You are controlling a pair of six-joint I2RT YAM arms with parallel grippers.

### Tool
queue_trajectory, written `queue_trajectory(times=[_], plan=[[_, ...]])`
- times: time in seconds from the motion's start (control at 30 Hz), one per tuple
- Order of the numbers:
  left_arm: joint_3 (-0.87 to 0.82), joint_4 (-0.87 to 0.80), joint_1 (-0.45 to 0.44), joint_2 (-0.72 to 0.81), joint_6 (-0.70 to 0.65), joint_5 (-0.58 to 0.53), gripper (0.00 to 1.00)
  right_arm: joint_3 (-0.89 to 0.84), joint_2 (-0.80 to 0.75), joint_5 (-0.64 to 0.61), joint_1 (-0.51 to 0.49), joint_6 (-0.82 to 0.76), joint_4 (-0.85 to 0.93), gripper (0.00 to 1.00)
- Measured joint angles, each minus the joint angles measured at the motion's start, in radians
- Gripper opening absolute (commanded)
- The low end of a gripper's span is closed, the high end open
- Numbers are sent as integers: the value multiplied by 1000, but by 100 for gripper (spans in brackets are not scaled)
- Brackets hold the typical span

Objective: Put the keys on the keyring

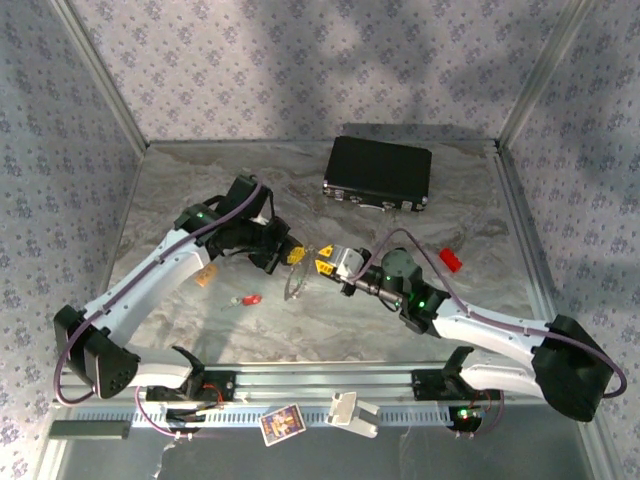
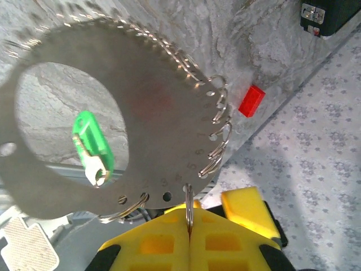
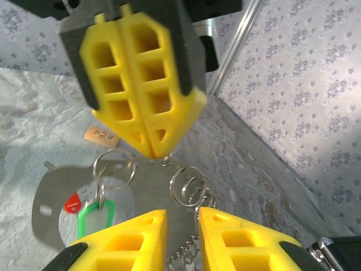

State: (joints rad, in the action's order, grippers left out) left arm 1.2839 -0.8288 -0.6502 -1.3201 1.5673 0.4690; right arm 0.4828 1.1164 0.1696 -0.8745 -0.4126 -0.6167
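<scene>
Left wrist view shows the left gripper pinching the keyring, green key seemingly threaded; the right gripper gapes nearby, and the red key, left of centre overhead, is not yet on.

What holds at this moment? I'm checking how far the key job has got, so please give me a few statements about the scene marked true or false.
1. The left tool is shut on a wire ring at the keyring's edge. True.
2. The green key lies flat on the table. False: it hangs from a ring on the keyring, which is held up.
3. The red key lies on the table. True.
4. The black case stands open. False: it lies closed at the far side.
5. The right tool is clamped shut. False: a gap shows between its fingers.
</scene>
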Motion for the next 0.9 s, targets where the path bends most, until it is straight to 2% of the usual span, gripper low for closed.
queue_trajectory(times=[0.23, 0.4, 0.9], plan=[[-21, 30, 0, 23, 75, 2, 0, 0, 18, 30, -19, -26, -5, 20], [-70, 65, -8, 43, 123, -9, 0, 9, 48, 15, -28, -23, -25, 23], [-122, 127, -14, 44, 180, -5, 0, 26, 117, -6, -41, 22, -114, 27]])
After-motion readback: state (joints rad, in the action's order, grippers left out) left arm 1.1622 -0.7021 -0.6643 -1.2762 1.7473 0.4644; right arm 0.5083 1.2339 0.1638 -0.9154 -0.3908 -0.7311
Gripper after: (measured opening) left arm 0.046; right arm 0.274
